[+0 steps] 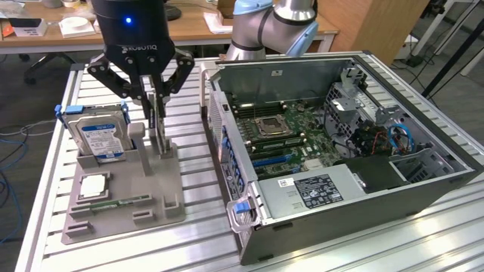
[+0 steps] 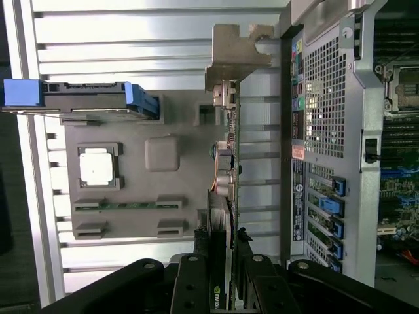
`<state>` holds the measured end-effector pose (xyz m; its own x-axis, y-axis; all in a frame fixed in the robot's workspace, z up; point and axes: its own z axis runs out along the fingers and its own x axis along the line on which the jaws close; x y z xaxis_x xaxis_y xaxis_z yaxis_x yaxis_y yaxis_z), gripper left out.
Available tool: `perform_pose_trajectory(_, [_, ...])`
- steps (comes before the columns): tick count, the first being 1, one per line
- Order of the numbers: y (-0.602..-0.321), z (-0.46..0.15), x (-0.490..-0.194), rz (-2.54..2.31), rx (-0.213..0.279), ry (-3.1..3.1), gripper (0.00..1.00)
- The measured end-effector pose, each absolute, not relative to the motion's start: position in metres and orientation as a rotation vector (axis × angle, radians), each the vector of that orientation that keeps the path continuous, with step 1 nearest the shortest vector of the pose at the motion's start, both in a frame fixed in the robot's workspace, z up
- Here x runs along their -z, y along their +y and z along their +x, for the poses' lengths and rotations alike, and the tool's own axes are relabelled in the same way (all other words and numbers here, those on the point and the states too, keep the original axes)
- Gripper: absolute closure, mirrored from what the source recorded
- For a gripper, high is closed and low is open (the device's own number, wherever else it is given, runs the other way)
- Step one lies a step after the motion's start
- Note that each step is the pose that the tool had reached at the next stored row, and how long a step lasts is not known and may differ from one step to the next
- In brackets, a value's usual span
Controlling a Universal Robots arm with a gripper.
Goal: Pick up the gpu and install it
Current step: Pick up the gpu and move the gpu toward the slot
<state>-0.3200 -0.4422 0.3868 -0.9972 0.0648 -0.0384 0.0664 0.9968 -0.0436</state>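
The gpu is a thin dark card standing upright, edge-on, in a slot of the grey holder at the exterior view's left. My gripper hangs straight over it, one finger against each face of the card, shut on its upper part. The card's lower edge still meets the holder. In the wrist view the gpu runs as a narrow slat from my fingers to its silvery metal bracket. My gripper clamps it from both sides.
The open computer case lies on its side at the exterior view's right, motherboard exposed. The holder also carries a hard drive, a processor and a green memory stick. All rest on a slatted aluminium table.
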Motion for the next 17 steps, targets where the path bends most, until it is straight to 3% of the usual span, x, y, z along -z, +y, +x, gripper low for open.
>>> perform_pose_trajectory(17, [-0.442, -0.299, -0.387, 0.102, 0.069, 3.102, 0.74])
